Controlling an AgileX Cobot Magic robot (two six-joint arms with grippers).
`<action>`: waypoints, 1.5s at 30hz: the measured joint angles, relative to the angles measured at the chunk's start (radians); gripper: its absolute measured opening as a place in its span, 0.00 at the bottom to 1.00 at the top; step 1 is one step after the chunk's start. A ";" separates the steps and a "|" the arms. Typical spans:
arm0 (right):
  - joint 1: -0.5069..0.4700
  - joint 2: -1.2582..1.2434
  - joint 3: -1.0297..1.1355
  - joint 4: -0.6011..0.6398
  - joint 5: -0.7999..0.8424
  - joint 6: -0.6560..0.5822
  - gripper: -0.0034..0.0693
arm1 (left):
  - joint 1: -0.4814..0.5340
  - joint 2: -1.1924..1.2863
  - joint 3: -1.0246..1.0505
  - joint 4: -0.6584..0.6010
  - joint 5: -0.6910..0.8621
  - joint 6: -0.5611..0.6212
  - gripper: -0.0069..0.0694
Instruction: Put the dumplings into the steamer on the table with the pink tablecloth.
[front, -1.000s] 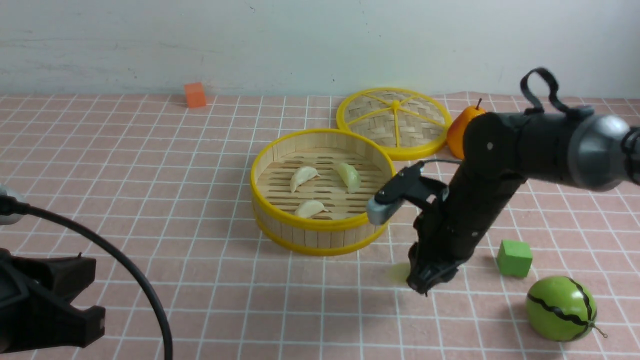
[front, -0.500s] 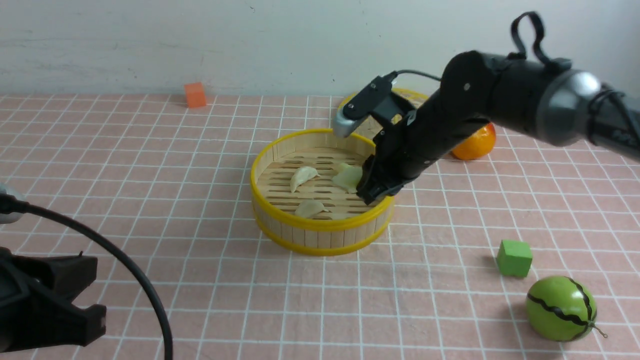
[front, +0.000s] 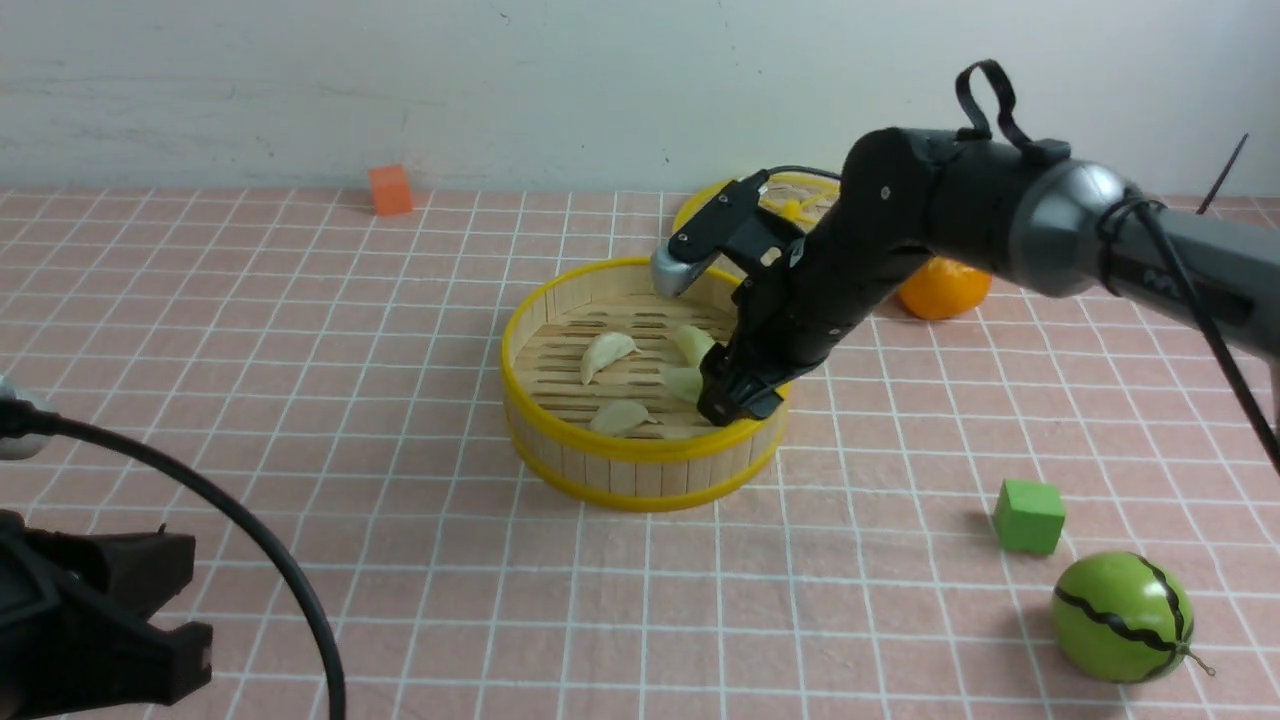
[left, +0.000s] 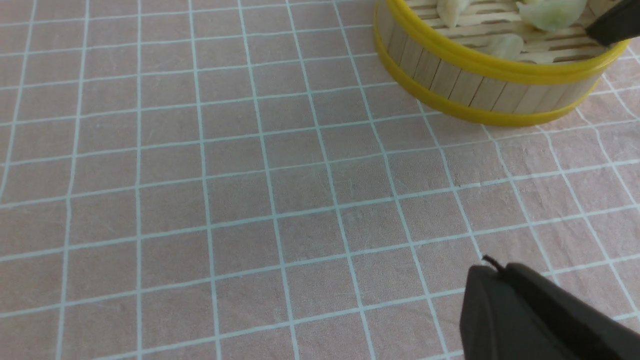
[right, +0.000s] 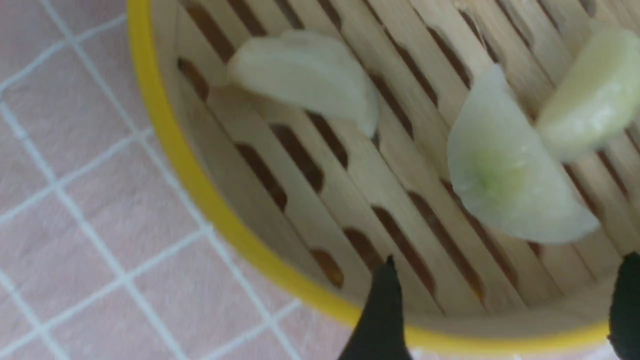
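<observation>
The steamer (front: 640, 445) stands mid-table on the pink tablecloth (front: 300, 350). Two cream dumplings (front: 607, 352) (front: 620, 415) and two pale green dumplings (front: 695, 342) (front: 684, 383) lie on its slatted floor. My right gripper (front: 735, 400) is inside the steamer at its right wall, open and empty. In the right wrist view its gripper (right: 505, 310) has dark fingertips (right: 385, 310) spread wide over the slats, with a green dumpling (right: 510, 185) just beyond them. My left gripper (left: 495, 272) is shut and empty, held up over the cloth, left of the steamer (left: 480, 85).
The woven lid (front: 700, 215) lies behind the steamer, partly hidden by my right arm. An orange toy fruit (front: 945, 285) sits to its right. A green cube (front: 1030, 515) and a toy watermelon (front: 1120, 617) sit at the front right. An orange cube (front: 390, 189) is by the back wall.
My right gripper rose from the cloth in front of the steamer with a green dumpling, moved over the rim, then opened. The dumpling now lies in the steamer. The left arm barely moved.
</observation>
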 joint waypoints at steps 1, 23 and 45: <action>0.000 -0.027 -0.011 -0.032 0.040 0.022 0.84 | 0.000 0.000 0.000 0.000 0.001 0.000 0.09; -0.022 -0.963 0.563 -0.111 0.115 0.391 0.02 | 0.000 0.000 0.000 0.001 0.007 0.000 0.11; -0.022 -1.416 1.781 -0.063 -0.767 0.404 0.03 | 0.000 0.000 0.000 0.001 0.007 0.000 0.11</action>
